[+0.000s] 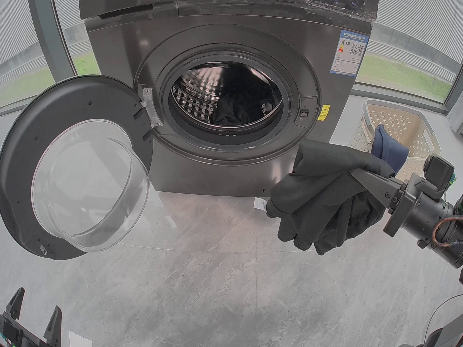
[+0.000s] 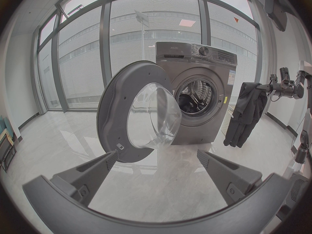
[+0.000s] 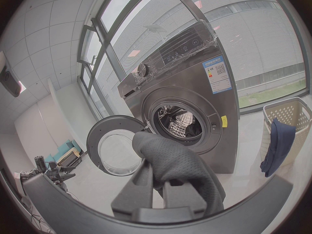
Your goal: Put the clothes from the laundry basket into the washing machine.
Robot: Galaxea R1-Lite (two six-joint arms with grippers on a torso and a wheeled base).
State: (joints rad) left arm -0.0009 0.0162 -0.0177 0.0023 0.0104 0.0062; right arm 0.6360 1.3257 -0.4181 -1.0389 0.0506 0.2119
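Note:
My right gripper (image 1: 369,179) is shut on a dark grey garment (image 1: 323,193) that hangs above the floor, in front of and to the right of the washing machine (image 1: 226,73). The same garment (image 3: 175,161) drapes over the gripper's fingers (image 3: 182,192) in the right wrist view. The drum (image 1: 226,97) holds dark clothes. Its door (image 1: 72,169) is swung wide open to the left. A beige laundry basket (image 1: 410,126) stands right of the machine with a blue garment (image 1: 388,148) hanging over its rim. My left gripper (image 1: 34,314) is open, low at the left, with nothing in it.
Grey tiled floor (image 1: 207,266) spreads in front of the machine. Large windows (image 2: 84,49) run behind it. The open door (image 2: 130,111) juts out between my left gripper (image 2: 156,166) and the drum opening.

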